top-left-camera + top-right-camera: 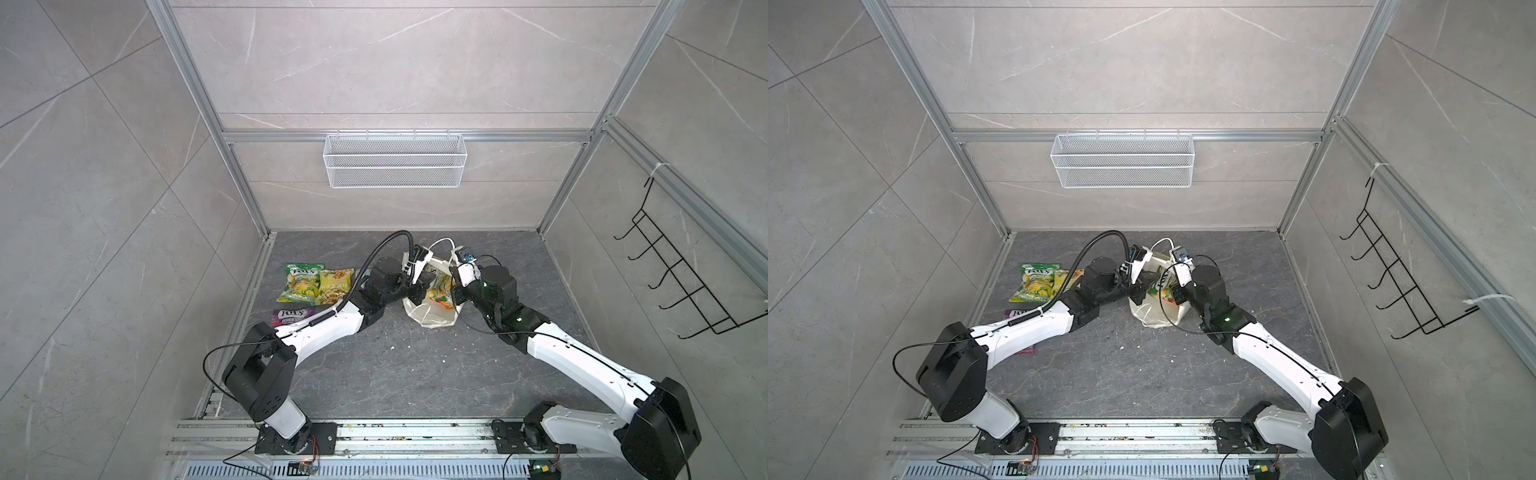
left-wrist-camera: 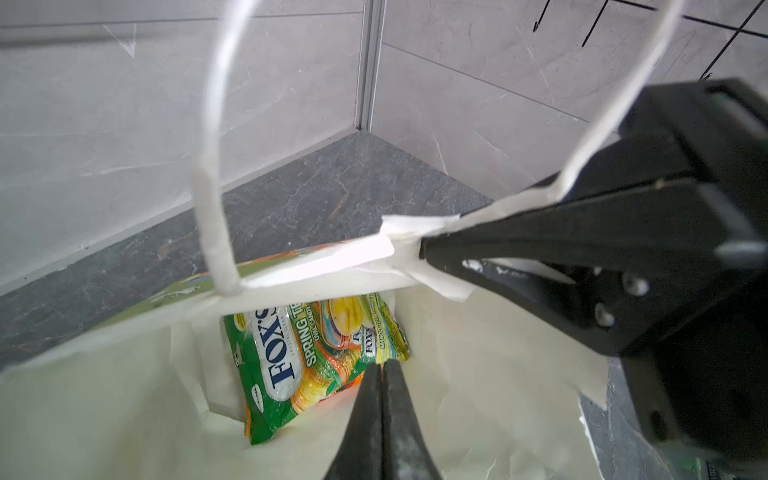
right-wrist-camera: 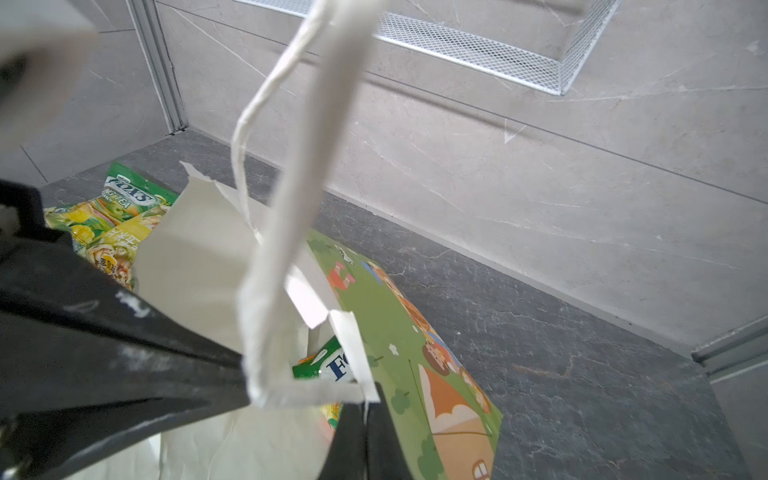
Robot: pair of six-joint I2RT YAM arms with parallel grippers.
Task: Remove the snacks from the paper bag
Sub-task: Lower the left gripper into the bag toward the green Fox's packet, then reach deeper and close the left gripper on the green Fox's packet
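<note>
White paper bag (image 1: 432, 321) sits on the dark bench (image 1: 395, 365) in both top views, with both arms reaching to its mouth. Three snacks (image 1: 300, 282) lie out on the bench beside the left arm.

Left wrist view: the left hand (image 2: 380, 368) is inside the bag, its tips pressed together short of a green FOX'S packet (image 2: 286, 365). That is no grip yet, so take hold of it first, then lift slowly, straight out through the opening.

Right wrist view: the right hand (image 3: 365, 409) is clamped on the bag's rim. It should pin the paper firmly so only the packet rises.
</note>
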